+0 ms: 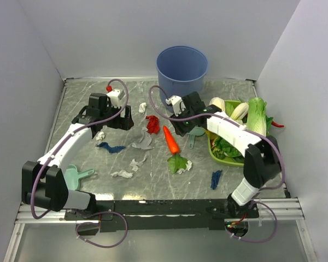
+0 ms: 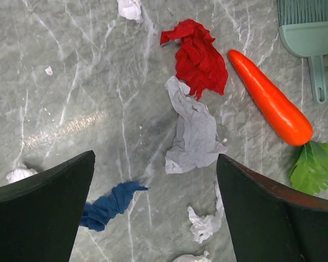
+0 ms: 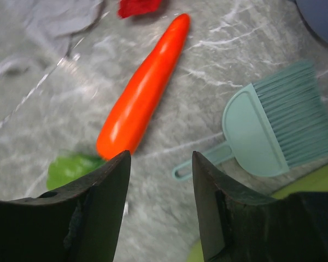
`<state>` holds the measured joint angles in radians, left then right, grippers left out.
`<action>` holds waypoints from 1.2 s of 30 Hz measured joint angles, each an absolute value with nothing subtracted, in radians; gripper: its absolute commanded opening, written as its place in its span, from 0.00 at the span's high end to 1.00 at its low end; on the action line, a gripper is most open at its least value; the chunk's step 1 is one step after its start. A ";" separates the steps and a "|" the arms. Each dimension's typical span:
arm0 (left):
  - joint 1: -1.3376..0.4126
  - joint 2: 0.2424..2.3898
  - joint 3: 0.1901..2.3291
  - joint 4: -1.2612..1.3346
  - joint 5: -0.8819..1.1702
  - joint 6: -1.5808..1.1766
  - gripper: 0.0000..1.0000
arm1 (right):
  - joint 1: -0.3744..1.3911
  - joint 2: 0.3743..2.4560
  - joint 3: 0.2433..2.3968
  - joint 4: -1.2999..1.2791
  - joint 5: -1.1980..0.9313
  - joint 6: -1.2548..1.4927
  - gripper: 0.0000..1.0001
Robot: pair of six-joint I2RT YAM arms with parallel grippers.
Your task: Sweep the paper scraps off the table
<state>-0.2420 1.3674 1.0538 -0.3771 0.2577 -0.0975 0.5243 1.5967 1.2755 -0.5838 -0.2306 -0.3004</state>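
Two empty grippers, jaws apart: left gripper (image 2: 156,158) wide above the paper scraps (image 2: 194,131) beside the carrot (image 2: 270,101), right gripper (image 3: 160,155) poised by the brush (image 3: 273,131) on the carrot's other side, so a handle grab looks next.

Same build on left arm (image 1: 71,135) and right arm (image 1: 229,128): white shells on the long links, black joint housings, a purple cable (image 1: 126,95) looping back from behind each wrist. Fingers on left gripper (image 2: 156,157) and right gripper (image 3: 160,155) are broad and matte black, one left finger edged reddish-brown. White camera block (image 1: 116,95) just behind each gripper, small red knob (image 1: 109,88) beside the left one.
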 measured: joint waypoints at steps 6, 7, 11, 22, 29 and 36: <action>-0.242 1.354 1.028 -0.360 0.256 -0.118 0.03 | 0.528 1.707 1.309 -0.547 -0.148 -0.176 0.53; -0.242 1.352 1.024 -0.356 0.256 -0.117 0.03 | 0.528 1.712 1.311 -0.544 -0.138 -0.164 0.53; -0.234 1.351 1.015 -0.351 0.255 -0.117 0.03 | 0.528 1.718 1.320 -0.541 -0.103 -0.126 0.57; -0.223 1.353 1.015 -0.342 0.239 -0.117 0.03 | 0.530 1.717 1.199 -0.550 -0.024 -0.014 0.41; -0.223 1.367 1.015 -0.342 0.238 -0.117 0.03 | 0.530 1.720 1.198 -0.551 0.004 0.034 0.41; -0.223 1.378 1.015 -0.345 0.236 -0.113 0.03 | 0.509 1.745 1.198 -0.546 0.012 0.076 0.48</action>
